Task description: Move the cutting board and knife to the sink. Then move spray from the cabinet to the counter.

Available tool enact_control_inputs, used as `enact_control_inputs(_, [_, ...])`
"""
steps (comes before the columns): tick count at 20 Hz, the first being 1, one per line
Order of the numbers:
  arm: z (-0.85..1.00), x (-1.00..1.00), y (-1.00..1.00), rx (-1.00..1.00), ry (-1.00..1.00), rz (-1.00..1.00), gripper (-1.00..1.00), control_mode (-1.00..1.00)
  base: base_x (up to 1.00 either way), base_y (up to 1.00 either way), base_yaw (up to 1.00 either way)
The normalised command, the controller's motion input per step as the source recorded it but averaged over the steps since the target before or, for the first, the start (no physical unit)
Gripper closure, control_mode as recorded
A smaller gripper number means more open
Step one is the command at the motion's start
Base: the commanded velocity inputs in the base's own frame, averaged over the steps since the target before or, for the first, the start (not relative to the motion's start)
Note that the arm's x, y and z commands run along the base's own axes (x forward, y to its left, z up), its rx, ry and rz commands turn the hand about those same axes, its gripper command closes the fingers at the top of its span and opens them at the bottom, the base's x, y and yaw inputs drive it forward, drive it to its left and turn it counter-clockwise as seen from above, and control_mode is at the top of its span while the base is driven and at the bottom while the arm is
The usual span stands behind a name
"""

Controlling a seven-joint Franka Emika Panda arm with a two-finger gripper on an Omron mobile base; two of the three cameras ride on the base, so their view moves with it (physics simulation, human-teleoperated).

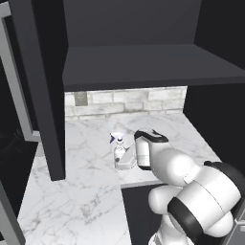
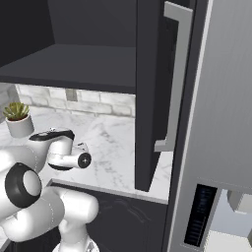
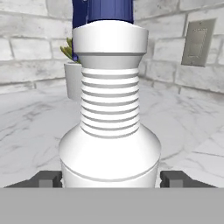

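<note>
Round white arm parts with dark rings fill the near right corner of the left base view. Past them the claw (image 1: 122, 160) reaches out low over the bench (image 1: 86, 191), which is white marble with thin grey lines. The spray (image 1: 118, 147) stands upright on the bench right at the claw, a slim white bottle with a dark blue bit on top. Its lower part is hidden by the claw, so from here you cannot tell if the fingers touch it. Above hangs the cabinet (image 1: 143, 67), flat black, with its dark shelf. One dark door (image 1: 45, 91) hangs open on the left. A pale brick wall (image 1: 129, 103) runs along the far side.

From the right base view, the white arm sits near on the left, and its wrist hides the claw and the bottle. A small green plant in a white pot (image 2: 18, 120) stands far left on the bench. A black cabinet door with a long grey handle (image 2: 174, 78) stands open in the middle. A grey steel fridge (image 2: 221, 123) fills the right side.

Seen from the hand view, the spray is very close, white with ribbed rings on its neck. Two dark fingertips (image 3: 46, 179) sit apart, one on each side of the bottle, with a small gap showing. The bottle's top is cut off.
</note>
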Motion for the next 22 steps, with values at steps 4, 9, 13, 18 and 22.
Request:
enact_control_inputs(4, [0.0,0.0,0.0,0.0,0.0,0.0,-1.0,-1.0,0.0,0.0,0.0])
enact_control_inputs(9, [0.0,-0.04,-0.19,-0.01,0.0,0.0,-1.0,-1.0,0.0,0.0,0.0])
enact_control_inputs(13, [0.18,-0.43,-0.75,-0.04,0.0,-0.02,-1.0,-1.0,0.0,0.0,0.0])
enact_control_inputs(18, [0.32,-0.63,-0.85,-0.04,0.01,-0.05,-1.0,-1.0,0.0,0.0,0.0])
enact_control_inputs(22, [0.33,-0.99,-1.0,-0.02,0.09,-0.1,-1.0,-1.0,0.0,0.0,0.0])
